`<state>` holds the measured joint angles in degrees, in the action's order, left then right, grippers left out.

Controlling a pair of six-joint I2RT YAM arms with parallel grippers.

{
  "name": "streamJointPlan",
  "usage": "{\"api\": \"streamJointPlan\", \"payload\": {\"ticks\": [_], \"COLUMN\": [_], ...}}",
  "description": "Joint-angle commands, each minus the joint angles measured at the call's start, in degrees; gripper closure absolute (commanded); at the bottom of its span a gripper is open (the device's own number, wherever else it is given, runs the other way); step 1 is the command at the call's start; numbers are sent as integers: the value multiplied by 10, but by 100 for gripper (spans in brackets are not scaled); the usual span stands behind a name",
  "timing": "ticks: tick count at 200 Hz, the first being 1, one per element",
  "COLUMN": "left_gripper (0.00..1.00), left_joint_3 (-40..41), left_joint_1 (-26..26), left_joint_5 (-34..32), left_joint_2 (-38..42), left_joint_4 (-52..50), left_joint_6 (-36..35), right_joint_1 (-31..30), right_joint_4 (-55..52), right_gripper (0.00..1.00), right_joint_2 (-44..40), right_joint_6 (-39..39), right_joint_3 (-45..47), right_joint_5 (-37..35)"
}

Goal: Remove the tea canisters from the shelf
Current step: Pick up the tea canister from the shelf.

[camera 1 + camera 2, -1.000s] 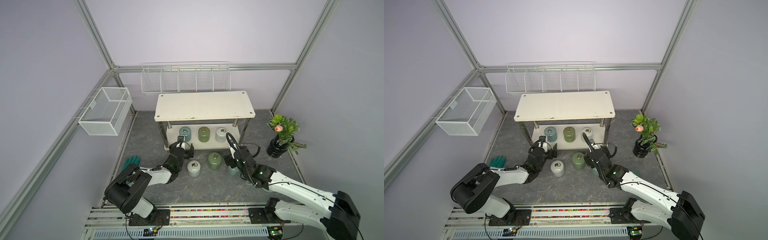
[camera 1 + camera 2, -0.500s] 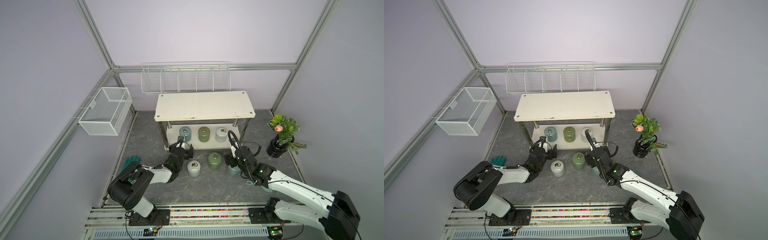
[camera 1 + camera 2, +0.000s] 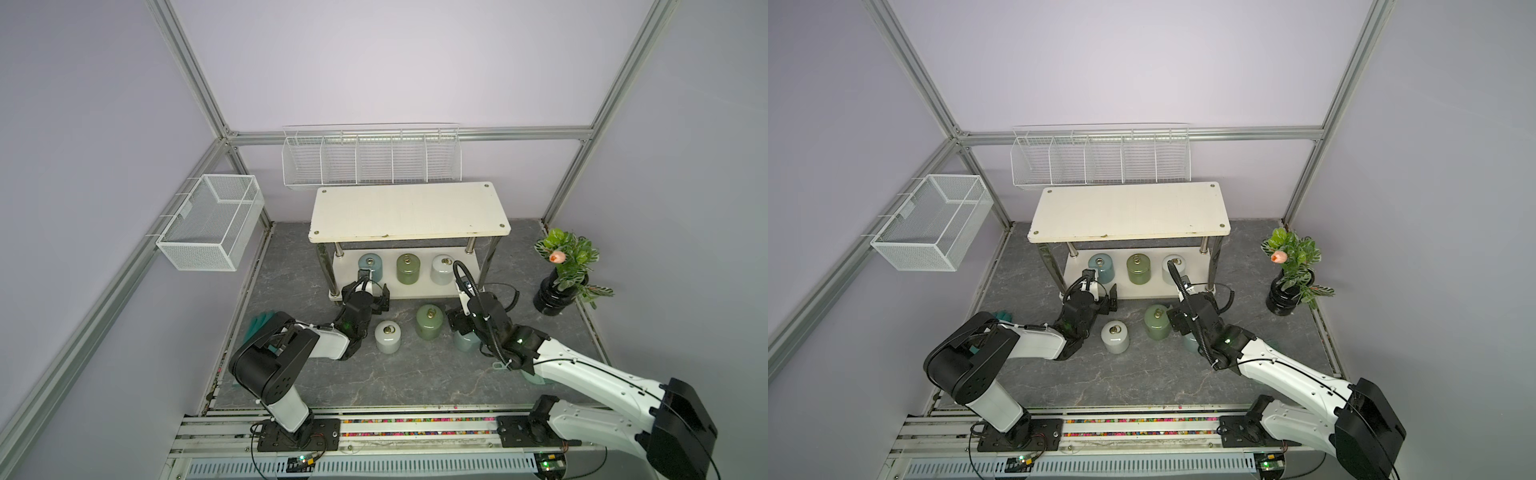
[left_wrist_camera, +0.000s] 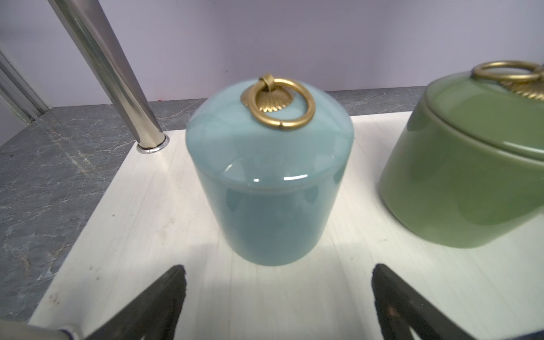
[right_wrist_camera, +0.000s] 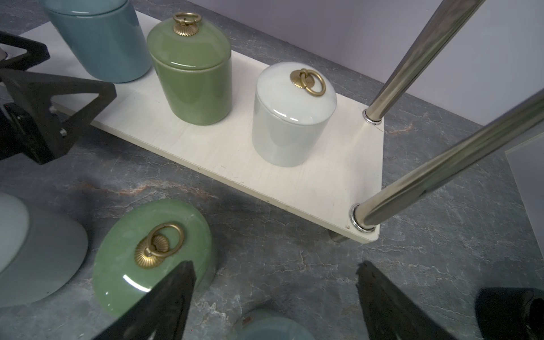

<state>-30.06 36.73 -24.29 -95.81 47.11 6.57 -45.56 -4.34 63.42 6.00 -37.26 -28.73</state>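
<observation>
Left hand (image 4: 278, 270): wide open, holding nothing. Shelf blue canister (image 4: 269, 188) stands dead ahead of it on the lower board of the shelf (image 3: 409, 212). It's upright, long axis vertical, centred between the fingers (image 4: 170, 288), which stop just short of its base with no contact. The gap looks wider than the body, so I judge a straight push in and a close will do it. Left arm is clearly the nearer one. Chrome post (image 4: 117, 73) stands near the canister on the outer side, so little room to drift that way.

Next along the board are shelf green canister (image 4: 471, 176) and shelf white canister (image 3: 442, 270), both upright and apart. The white one is nearer the right arm.

On the desk (image 3: 374, 382), off the shelf: desk white canister (image 3: 387, 337), desk green canister (image 3: 429, 323), and desk blue canister (image 3: 463, 343), mostly hidden under the right wrist.

Right hand (image 5: 275, 265): partly open, nothing between its tips. It hovers over the desk blue lid and looks clear of it, but the view's poor and I can't be sure.

Three out, three to go. No brand, label or text is readable; each lid just carries a brass ring pull (image 4: 279, 103).
</observation>
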Motion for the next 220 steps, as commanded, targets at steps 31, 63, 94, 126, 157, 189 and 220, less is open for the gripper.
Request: {"api": "streamJointPlan", "payload": {"ticks": [31,63,94,126,157,189,220], "left_gripper": [0,0,0,0,0,0,0], "left_joint_3": [-34,-44,-48,-59,-86,-96,-110], "left_joint_1": [-15,-19,-21,-24,-35,-40,-41], "left_joint_5": [-11,-4,-4,-7,4,9,11], "left_joint_2": [-40,-63,-80,-81,-84,-84,-93], "left_joint_4": [32,46,57,36,-10,-44,-70], "left_joint_6": [-6,3,11,21,52,68,77], "right_joint_1": [3,3,3,3,3,3,3], "right_joint_4": [13,11,8,11,14,17,20], "right_gripper": [11,11,11,11,11,11,11], "right_joint_2": [5,6,15,23,32,35,35], "right_joint_6": [0,-4,-7,-7,-6,-9,-9], "right_joint_3": [-12,-16,-23,-24,-26,-27,-27], "right_joint_5": [6,6,7,9,11,14,16]}}
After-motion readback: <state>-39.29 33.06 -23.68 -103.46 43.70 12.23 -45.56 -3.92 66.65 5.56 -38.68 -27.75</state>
